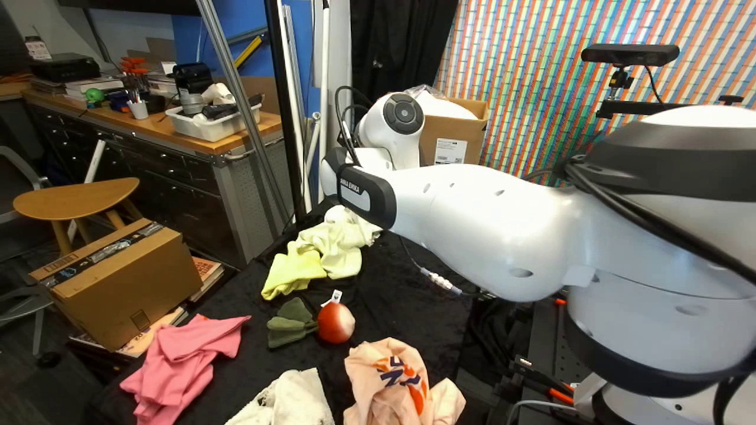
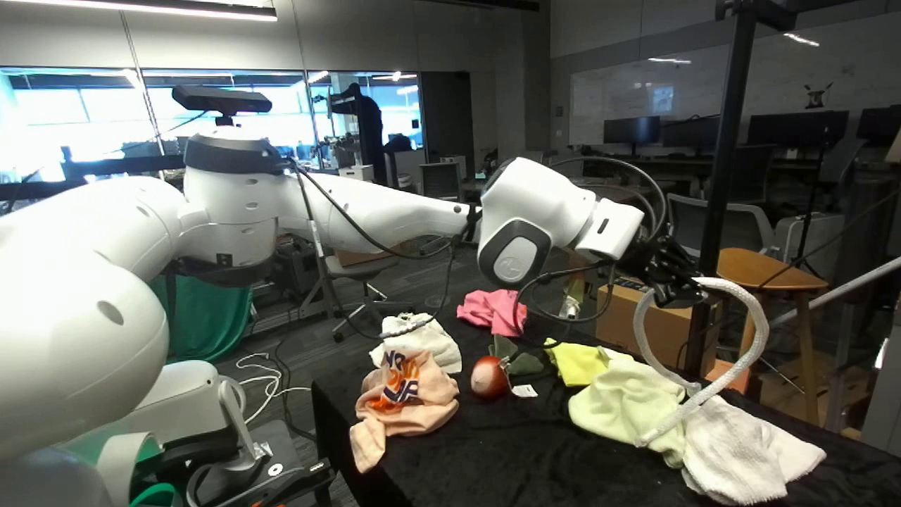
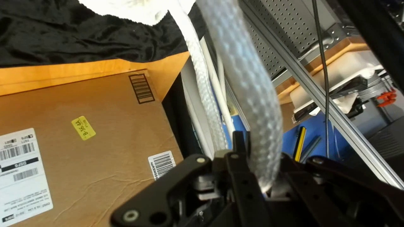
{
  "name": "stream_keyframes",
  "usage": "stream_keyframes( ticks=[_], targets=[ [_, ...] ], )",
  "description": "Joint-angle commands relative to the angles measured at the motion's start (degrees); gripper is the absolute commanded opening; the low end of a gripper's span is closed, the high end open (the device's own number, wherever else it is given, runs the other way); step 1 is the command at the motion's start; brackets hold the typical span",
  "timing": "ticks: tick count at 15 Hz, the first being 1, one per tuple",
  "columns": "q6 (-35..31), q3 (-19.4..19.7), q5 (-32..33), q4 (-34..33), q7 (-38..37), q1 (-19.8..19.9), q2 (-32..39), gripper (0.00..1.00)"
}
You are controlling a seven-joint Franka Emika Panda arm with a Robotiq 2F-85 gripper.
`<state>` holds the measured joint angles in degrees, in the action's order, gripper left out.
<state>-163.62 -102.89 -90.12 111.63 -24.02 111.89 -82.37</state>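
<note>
Bench (image 2: 521, 465): showing black on top and carrying soft things in loose heaps.
Arm (image 1: 484, 230): arching high above the bench, probably so that its load is having room to dangle.
White towel (image 2: 739, 451), pale green towel (image 2: 626, 401), yellow cloth (image 2: 577, 362): bunching together below the load.
Peach cloth (image 2: 405, 394), pink cloth (image 2: 493, 311), speckled white cloth (image 1: 295, 395): lying farther off, crumpled, seemingly dropped rather than folded.
Rope (image 2: 759, 338): hanging from the jaws above the two towels; it is drooping on both sides, seemingly because the grip is sitting partway along. It is looking white, thick and braided, bowing out stiffly; contact with the towels is not showing clearly.
Toy radish (image 1: 335, 323): lying between the yellow and peach cloths, red and white, green-leaved.
Jaws: standing nearly closed, pinching the rope.
</note>
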Motion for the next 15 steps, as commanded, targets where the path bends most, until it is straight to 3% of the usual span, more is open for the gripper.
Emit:
stream_keyframes(
  ticks=[1,2,3,4,6,12,15],
  targets=[
    [-0.68,1.30,4.14,-8.34,-4.14,6.37,-3.21,0.10],
    [-0.74,1.20,4.63,-10.22,-4.16,7.49,-3.30,0.10],
    [-0.74,0.88,4.67,-11.99,-2.94,8.48,-3.03,0.18],
    [-0.46,0.57,4.18,-13.56,-0.65,9.21,-2.57,0.36],
    [-0.04,0.01,3.91,-15.63,1.89,9.65,-2.22,0.50],
    [2.19,-2.63,1.75,-14.67,12.99,6.44,1.12,0.96],
    [5.24,-4.85,-2.10,-11.29,24.36,1.82,4.74,1.00]
  ],
)
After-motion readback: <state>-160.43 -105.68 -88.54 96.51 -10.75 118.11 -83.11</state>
